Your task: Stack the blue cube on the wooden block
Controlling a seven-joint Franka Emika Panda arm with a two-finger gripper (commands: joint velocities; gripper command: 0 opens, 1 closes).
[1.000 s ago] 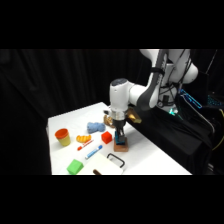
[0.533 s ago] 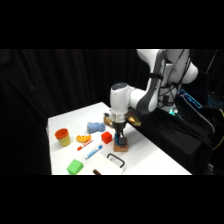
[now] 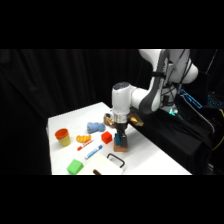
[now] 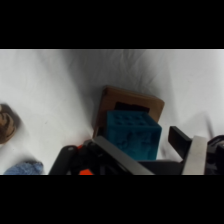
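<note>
Gripper (image 4: 142, 150) down, blue cube (image 4: 133, 134) over wooden block (image 4: 131, 104)

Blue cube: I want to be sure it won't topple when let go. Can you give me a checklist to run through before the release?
1. Blue cube between the gripper fingers: ok.
2. Cube over the wooden block: ok, block shows beneath it.
3. Cube centred on block: cannot tell; more block edge shows on one side.
4. Cube bottom resting on block: cannot tell.
5. Red cube clear of block: ok, apart.
</note>
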